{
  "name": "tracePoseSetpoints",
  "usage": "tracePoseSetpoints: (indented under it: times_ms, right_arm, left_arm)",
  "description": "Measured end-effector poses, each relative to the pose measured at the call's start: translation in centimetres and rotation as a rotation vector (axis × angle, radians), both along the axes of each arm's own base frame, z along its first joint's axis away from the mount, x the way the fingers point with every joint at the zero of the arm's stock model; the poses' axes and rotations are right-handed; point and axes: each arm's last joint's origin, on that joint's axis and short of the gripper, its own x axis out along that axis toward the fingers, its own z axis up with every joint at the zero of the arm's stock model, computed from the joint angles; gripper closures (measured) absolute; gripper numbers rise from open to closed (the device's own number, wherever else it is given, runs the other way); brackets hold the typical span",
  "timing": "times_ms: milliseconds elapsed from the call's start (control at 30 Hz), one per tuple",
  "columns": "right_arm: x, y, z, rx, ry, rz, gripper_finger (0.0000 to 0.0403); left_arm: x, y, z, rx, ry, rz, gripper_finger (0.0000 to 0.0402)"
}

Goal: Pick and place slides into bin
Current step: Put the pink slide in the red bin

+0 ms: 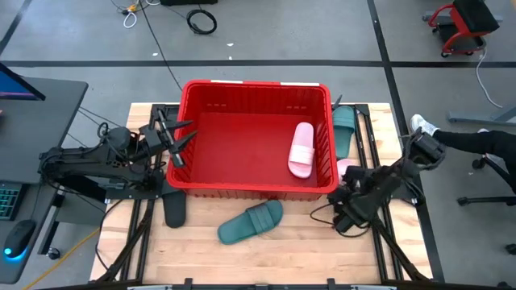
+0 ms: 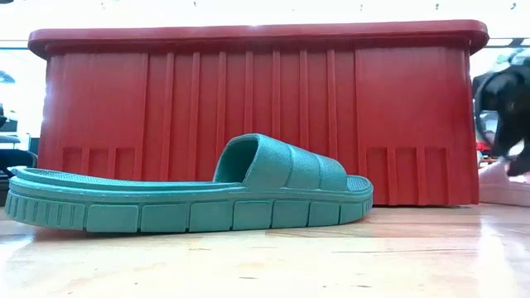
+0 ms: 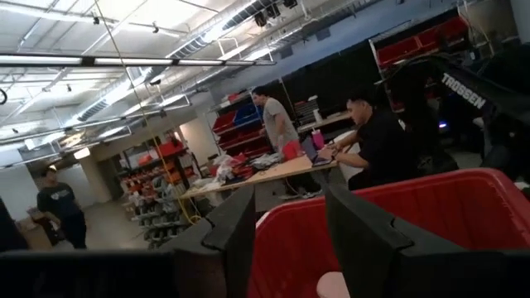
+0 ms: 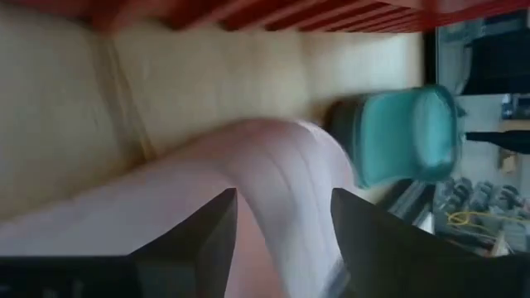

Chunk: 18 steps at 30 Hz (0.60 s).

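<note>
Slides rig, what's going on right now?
One pink slide already lies in the red bin. The right claw is down beside the bin's right end, open over a second pink slide on the table. The left claw, open and empty, hangs at the bin's left wall. A teal slide and a black one wait in front of the bin.

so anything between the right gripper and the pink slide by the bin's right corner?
Nothing visible. The right gripper hangs directly over that pink slide, fingers open, strap showing between them. The bin wall stands beside it, so the slide must be lifted over the rim.
</note>
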Motion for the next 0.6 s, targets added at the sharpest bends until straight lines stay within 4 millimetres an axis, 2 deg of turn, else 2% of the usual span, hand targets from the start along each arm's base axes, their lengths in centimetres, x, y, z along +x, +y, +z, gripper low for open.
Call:
tracePoseSetpoints:
  times_ms: [133,333,467,600]
  right_arm:
    - [0.19,-0.55,-1.13,0.003,0.064,-0.023,0.0209]
    - [0.2,-1.13,-1.33,-0.027,0.087,0.001,0.0233]
    - [0.15,-1.2,-1.21,-0.034,0.081,0.004,0.029]
    - [-0.05,-1.03,-1.18,-0.019,0.094,0.009,0.0374]
  left_arm:
    - [0.0,0.0,0.0,0.0,-0.001,0.0,0.0252]
    - [0.0,0.0,0.01,-0.005,-0.004,-0.002,0.0253]
    - [-0.01,0.0,0.03,-0.007,-0.007,-0.002,0.0248]
    - [-0.02,0.0,0.04,-0.02,-0.013,-0.007,0.0246]
